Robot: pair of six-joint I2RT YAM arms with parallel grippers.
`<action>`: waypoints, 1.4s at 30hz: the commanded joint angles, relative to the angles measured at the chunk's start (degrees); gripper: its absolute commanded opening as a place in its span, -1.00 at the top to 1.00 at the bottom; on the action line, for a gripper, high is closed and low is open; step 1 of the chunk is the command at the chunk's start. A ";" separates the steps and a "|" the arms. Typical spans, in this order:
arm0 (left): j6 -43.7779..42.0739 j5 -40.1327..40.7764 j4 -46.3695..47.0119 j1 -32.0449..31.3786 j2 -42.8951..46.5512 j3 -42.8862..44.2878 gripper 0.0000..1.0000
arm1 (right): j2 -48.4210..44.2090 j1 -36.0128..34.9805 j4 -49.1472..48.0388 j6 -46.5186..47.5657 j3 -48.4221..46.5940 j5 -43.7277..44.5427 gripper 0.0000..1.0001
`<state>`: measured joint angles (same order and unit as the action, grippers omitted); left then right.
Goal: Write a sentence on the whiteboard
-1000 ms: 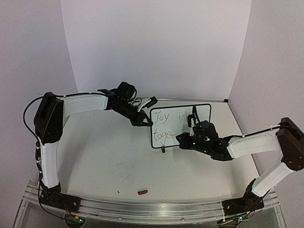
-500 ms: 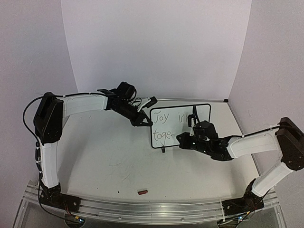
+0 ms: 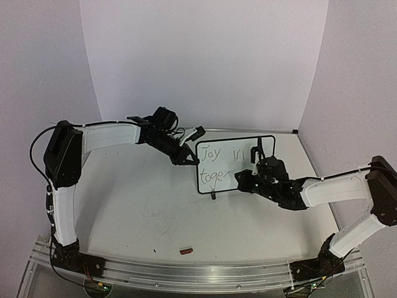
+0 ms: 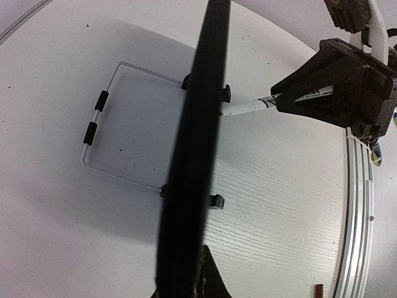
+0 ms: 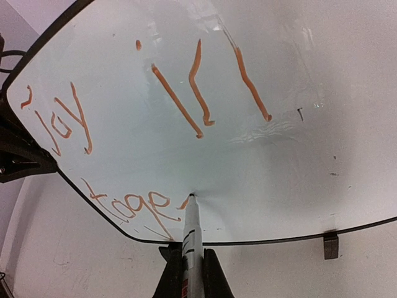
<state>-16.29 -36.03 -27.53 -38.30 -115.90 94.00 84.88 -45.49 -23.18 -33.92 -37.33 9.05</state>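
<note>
The whiteboard stands upright at the back centre of the table. My left gripper is shut on its left edge. In the left wrist view the board is an edge-on dark band between my left gripper's fingers. The sentence reads "Joy in" over "toge" with a short stroke after it; it also shows in the top view. My right gripper is shut on a white marker whose tip touches the board in the lower line. The right gripper is low in front of the board.
A small red piece lies near the table's front edge. A wire stand props the board from behind. The aluminium rail runs along the front. White backdrop walls close the back and sides.
My right gripper has moved to the right along the lower line with the marker, leaving a short stroke after "toge". The left arm and the board have not moved.
</note>
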 commanded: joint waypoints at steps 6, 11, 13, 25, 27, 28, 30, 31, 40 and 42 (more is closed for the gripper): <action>-1.34 2.72 -2.39 0.01 2.56 -0.83 1.00 | -4.37 0.58 -1.46 -0.34 1.94 -0.27 1.00; -1.33 2.57 -2.40 -0.06 2.43 -0.84 1.00 | -6.50 0.58 -0.59 1.33 1.72 -2.63 1.00; -1.25 2.62 -2.40 -0.03 2.36 -0.85 1.00 | -5.88 0.58 -0.15 2.00 0.71 -3.24 1.00; -1.33 2.73 -2.38 -0.03 2.34 -0.83 1.00 | 0.01 0.56 -0.55 2.29 -4.03 -2.32 1.00; -1.36 2.79 -2.40 -0.05 2.31 -0.87 1.00 | 0.33 0.57 -0.46 1.56 -3.75 -1.52 1.00; -1.41 2.80 -2.40 -0.05 2.35 -0.85 1.00 | 0.44 0.57 -0.42 1.26 -3.56 -1.14 1.00; -1.43 2.80 -2.37 -0.02 2.38 -0.83 1.00 | 0.64 0.57 -0.37 0.75 -3.01 -0.52 1.00; -1.43 2.83 -2.36 -0.03 2.38 -0.85 1.00 | 0.72 0.57 -0.37 0.59 -2.76 -0.43 1.00; -1.45 2.89 -2.36 -0.04 2.33 -0.85 1.00 | 2.03 0.55 -0.11 -0.41 -1.02 -0.44 1.00; -1.43 2.90 -2.41 -0.03 2.42 -0.88 1.00 | 2.21 0.57 -0.11 -0.75 -0.59 -0.51 1.00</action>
<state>-16.27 -36.01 -27.55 -38.30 -115.87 93.97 85.78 -45.30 -22.92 -33.53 -38.94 6.58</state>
